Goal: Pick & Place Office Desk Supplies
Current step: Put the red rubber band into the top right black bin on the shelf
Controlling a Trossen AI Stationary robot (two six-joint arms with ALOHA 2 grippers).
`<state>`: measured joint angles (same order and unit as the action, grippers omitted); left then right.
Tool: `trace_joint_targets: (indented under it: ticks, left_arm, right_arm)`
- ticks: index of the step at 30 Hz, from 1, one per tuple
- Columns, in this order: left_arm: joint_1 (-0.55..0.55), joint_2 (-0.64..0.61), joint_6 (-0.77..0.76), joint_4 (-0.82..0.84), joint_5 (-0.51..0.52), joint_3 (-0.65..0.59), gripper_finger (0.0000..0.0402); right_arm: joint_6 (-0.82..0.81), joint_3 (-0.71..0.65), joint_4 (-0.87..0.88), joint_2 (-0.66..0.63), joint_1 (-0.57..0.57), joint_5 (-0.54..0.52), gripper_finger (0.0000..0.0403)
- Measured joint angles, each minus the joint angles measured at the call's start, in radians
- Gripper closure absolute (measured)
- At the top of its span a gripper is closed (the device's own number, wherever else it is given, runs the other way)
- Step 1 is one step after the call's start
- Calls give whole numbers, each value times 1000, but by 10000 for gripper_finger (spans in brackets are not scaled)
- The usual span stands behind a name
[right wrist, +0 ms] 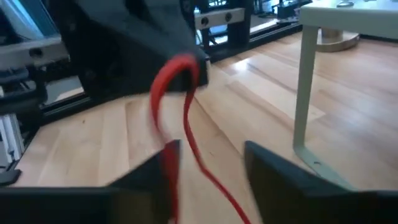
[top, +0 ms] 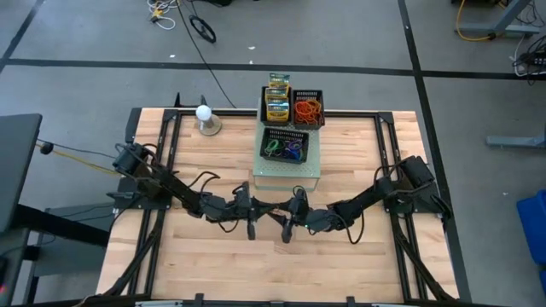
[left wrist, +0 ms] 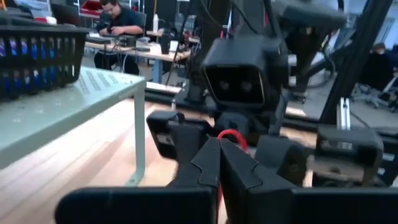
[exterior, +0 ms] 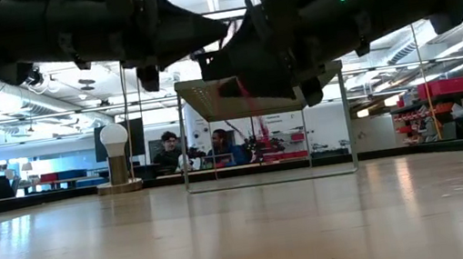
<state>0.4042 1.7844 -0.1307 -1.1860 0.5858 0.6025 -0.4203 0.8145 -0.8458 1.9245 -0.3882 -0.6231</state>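
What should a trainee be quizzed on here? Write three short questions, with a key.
1. True or false: the left gripper is shut on a red band.
2. The right gripper is: A) shut on the band, B) open, close to the band, C) resting in a basket.
3. Fill in: the basket beside the crayon boxes holds mostly ____ bands.

Key: 1 true; 2 B; 3 orange.
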Motion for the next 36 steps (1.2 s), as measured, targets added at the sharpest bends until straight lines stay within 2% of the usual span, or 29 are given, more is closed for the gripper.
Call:
trace_joint_targets:
  ticks: [4,6,14,19,24,27,31,36]
  left_arm:
    - [-13,-16,18,-14,-7,0,384]
    - [-21,-40,27,-10,-8,-11,365]
    - [-54,-289,36,15,-22,-163,263]
    - [-68,-522,92,18,54,-323,238]
    - [-118,-749,94,18,69,-457,264]
    - [-167,-856,94,63,69,-510,292]
    - [-255,-969,81,174,15,-548,334]
    - [-401,-1076,52,320,-163,-558,386]
  right_arm:
    - [41,0,-23,-1,-6,-30,346]
    - [86,0,-38,-10,-16,-85,387]
    - [172,-2,33,-150,-30,-118,396]
    - [217,-2,166,-351,-9,-113,399]
    - [308,27,362,-589,81,-119,401]
    - [370,97,534,-678,183,-112,401]
    - [399,192,700,-703,397,-49,402]
    - [352,235,740,-677,674,134,402]
